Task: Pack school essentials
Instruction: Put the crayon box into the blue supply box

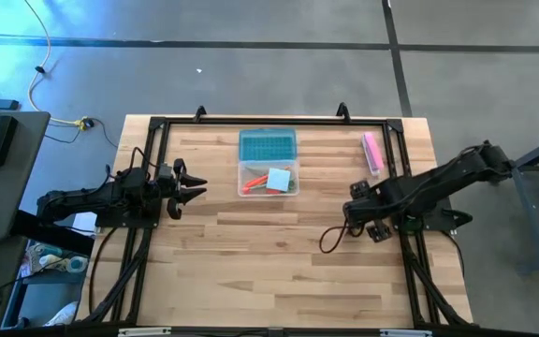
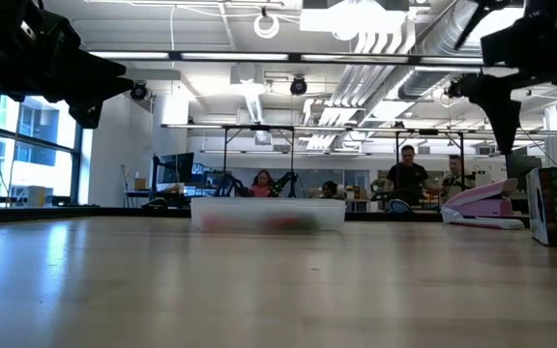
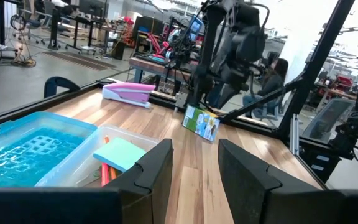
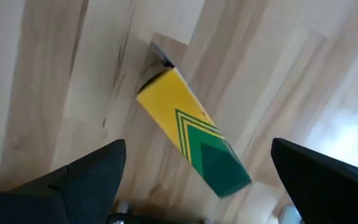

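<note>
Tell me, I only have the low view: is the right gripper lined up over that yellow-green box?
Observer: Yes. In the right wrist view the yellow-green box sits under the right gripper, fingers wide open, not gripping.
Operator: Is the bin open?
Observer: The high view shows the blue lid flipped flat beside the clear bin.
Operator: And the left arm?
Observer: The left gripper hovers open and empty, left of the bin.
</note>
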Robot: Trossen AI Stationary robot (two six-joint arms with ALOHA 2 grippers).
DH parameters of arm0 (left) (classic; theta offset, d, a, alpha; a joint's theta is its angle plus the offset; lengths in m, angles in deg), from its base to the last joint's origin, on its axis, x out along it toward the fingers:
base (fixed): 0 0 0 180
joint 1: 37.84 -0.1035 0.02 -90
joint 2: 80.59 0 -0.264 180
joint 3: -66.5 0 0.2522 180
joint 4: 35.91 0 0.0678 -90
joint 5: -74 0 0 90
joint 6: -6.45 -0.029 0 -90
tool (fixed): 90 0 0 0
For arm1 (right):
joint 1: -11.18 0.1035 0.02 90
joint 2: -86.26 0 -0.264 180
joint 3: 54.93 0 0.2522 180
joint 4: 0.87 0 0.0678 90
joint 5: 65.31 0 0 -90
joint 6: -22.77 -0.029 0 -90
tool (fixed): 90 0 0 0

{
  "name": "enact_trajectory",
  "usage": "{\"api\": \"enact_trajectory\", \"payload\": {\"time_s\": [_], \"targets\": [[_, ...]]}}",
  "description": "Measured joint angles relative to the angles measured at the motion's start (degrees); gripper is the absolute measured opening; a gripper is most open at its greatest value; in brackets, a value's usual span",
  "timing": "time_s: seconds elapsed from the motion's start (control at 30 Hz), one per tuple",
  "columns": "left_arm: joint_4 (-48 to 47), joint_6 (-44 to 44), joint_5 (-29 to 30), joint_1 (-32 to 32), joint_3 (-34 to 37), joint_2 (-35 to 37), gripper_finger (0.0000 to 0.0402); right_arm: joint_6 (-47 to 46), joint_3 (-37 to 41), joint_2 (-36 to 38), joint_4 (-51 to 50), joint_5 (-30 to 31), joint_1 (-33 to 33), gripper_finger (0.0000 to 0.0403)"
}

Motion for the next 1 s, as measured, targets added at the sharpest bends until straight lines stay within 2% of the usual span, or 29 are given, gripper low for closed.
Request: {"api": "enact_trajectory", "payload": {"time_s": [0.23,0.4,0.7,1.0], "targets": [[0.00,0.01,0.00,-0.02,0.00,0.00,0.0117,3.04,6.65,-0.02,6.20,0.09,-0.02,0.0390],[0.00,0.01,0.00,0.00,0.00,0.00,0.0117,3.06,6.61,-1.98,6.59,1.38,-0.02,0.0382],[0.00,-0.01,0.00,-0.01,0.00,0.00,0.0117,2.53,6.61,-9.66,10.12,1.08,-0.02,0.0348],[0.00,0.00,0.00,0.00,0.00,0.00,0.0117,0.30,6.61,-10.03,11.32,-0.17,-0.15,0.0285]]}}
